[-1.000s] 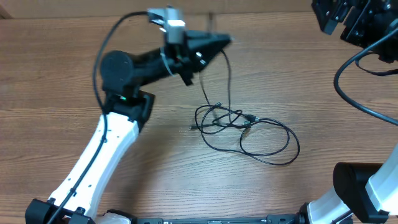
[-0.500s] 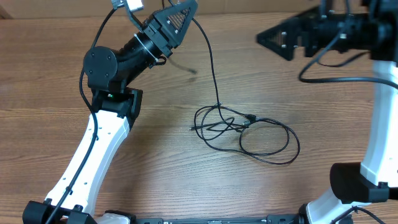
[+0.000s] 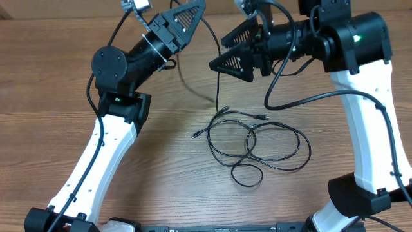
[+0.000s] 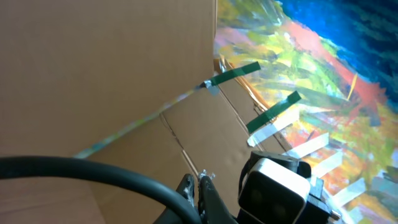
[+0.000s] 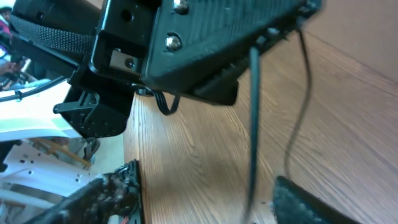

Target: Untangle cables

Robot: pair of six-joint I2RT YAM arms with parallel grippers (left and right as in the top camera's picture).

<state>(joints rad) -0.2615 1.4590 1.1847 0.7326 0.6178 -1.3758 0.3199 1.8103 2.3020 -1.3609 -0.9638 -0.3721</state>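
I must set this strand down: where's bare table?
Bare tabletop left of the left arm, and between the cable loops and the near edge. Crowded: the middle, and beyond it where the left tool holds the hanging cable beside the right tool.

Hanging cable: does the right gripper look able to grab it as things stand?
Probably yes: the right gripper's open fingers straddle the cable strung down from the left gripper, and nothing sits between them.
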